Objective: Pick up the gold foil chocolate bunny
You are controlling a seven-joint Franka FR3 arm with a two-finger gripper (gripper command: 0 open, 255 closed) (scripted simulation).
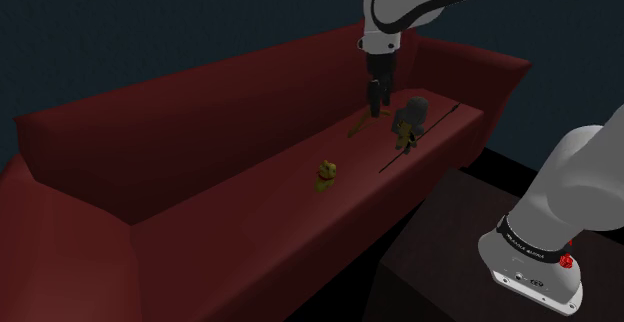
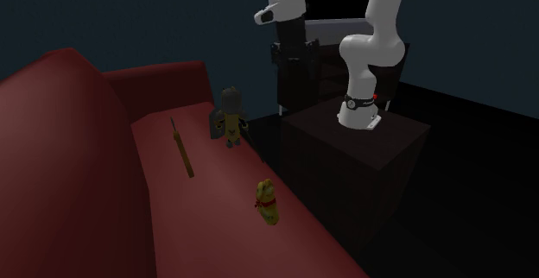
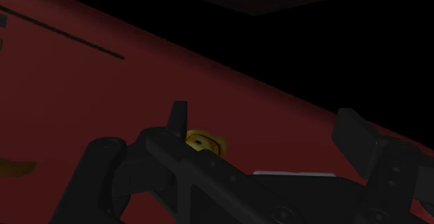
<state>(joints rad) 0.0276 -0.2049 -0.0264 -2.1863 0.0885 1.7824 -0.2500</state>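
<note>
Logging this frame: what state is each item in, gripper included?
gripper: open, holding nothing, above the sofa seat.
gold bunny: upright on the seat, untouched.
grey figure: standing upright on the seat.
thin rod: lying flat on the seat.

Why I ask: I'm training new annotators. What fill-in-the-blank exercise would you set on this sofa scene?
1. On the dark red sofa, the gold bunny wears a ____ ribbon.
2. The claw is ____, holding nothing.
3. In the shoulder view, the bunny sits to the ____ of the grey figure.
Missing words: red; open; left.
</note>
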